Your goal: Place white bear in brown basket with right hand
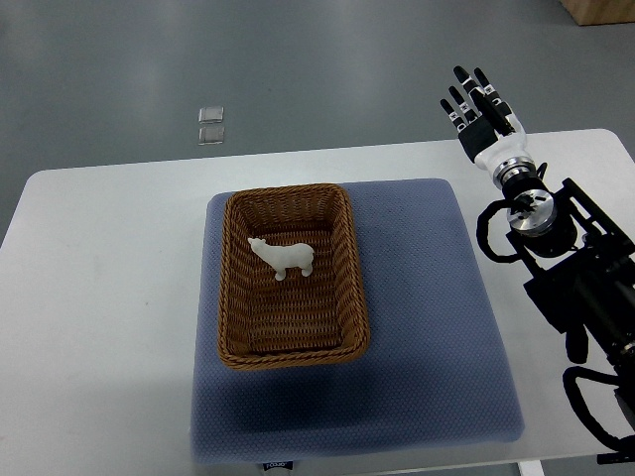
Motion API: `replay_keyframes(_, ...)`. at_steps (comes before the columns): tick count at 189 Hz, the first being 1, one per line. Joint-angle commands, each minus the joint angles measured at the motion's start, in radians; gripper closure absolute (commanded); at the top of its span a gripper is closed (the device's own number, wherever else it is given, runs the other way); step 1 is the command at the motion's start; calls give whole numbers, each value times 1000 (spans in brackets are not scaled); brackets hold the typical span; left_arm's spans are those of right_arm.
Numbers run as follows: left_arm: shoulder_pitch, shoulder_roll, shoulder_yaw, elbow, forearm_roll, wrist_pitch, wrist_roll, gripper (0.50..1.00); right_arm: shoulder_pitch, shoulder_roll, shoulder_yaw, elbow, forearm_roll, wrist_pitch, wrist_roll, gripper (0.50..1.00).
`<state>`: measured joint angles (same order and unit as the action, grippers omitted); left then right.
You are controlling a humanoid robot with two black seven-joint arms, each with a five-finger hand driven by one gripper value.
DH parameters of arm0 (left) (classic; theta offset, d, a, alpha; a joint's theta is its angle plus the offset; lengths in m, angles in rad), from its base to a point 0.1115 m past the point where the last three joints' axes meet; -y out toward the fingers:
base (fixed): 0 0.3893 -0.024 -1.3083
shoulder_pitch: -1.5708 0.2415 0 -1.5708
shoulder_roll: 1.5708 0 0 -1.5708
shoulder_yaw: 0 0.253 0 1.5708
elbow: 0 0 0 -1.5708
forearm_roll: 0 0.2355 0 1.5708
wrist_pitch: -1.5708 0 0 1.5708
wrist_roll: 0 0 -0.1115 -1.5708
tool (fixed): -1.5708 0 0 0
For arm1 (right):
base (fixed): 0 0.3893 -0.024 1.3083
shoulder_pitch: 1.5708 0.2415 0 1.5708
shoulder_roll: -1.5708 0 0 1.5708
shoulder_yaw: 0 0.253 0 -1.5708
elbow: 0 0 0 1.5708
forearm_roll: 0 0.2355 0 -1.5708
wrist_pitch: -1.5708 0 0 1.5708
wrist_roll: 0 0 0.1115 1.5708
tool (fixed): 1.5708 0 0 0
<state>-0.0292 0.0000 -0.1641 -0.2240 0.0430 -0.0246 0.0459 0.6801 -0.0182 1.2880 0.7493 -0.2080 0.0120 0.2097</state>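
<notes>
A small white bear point(284, 257) stands upright inside the brown wicker basket point(291, 352), near the middle of its upper half. The basket sits on a blue-grey mat point(427, 317) on the white table. My right hand point(478, 112) is up at the far right, well away from the basket, past the table's back edge. Its fingers are spread and straight and it holds nothing. My right arm point(566, 258) runs down along the right edge. The left arm does not show.
The white table point(99, 297) extends left of the mat. Two small clear squares point(210, 125) lie on the grey floor beyond the table's back edge. A brown box corner point(600, 10) shows at the top right.
</notes>
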Motion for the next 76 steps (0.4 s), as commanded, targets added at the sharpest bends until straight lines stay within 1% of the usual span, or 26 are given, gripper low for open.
replay_keyframes(1,0,0,0,0,0,0,0,500,-1,12,-1,-2,13,0,46,576)
replay_keyframes(23,0,0,0,0,0,0,0,500,-4,15,-6,-2,13,6,51,576)
replay_keyframes(53,0,0,0,0,0,0,0,500,-19,18,-6,-10,13,68,51,574)
replay_keyframes(76,0,0,0,0,0,0,0,500,-22,18,-9,-16,15,77,53,574)
